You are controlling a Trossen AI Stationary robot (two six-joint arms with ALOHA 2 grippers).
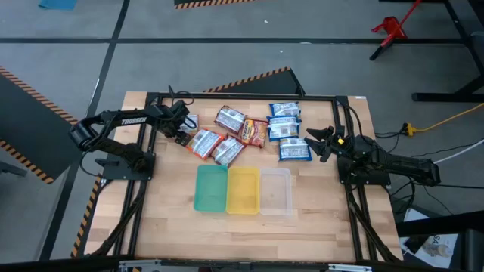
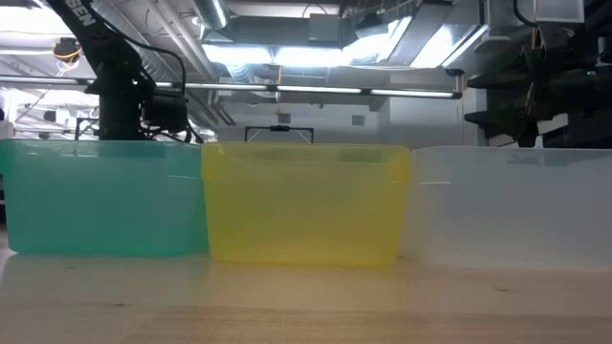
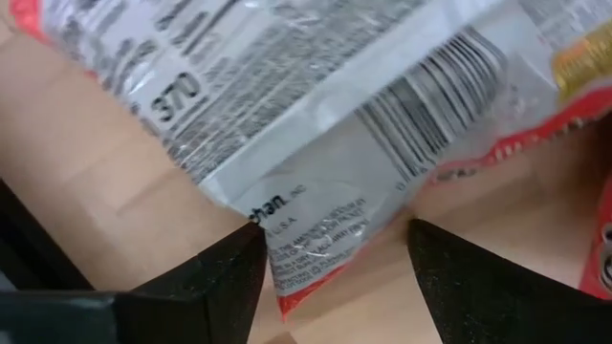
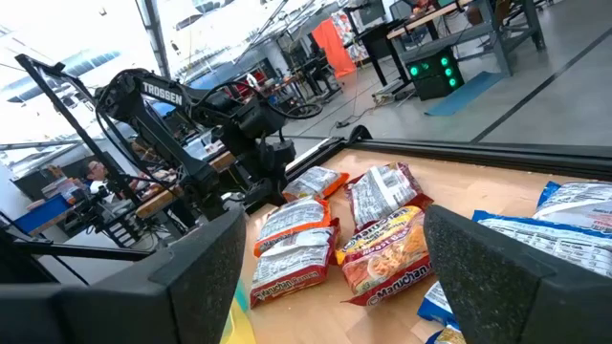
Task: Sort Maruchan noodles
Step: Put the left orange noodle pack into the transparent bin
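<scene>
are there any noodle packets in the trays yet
No, the green tray, yellow tray and clear tray all look empty in the high view; the packets lie on the table behind them.

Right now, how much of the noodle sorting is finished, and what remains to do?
Nothing looks sorted yet: the green plastic tray, yellow plastic tray and clear plastic tray appear empty. In hand: the left gripper, jaws open, straddles the corner of an orange-and-white plastic noodle packet, not yet gripped. Left: all the packets, including the blue-and-white plastic packets. The right gripper waits open beside them.
</scene>
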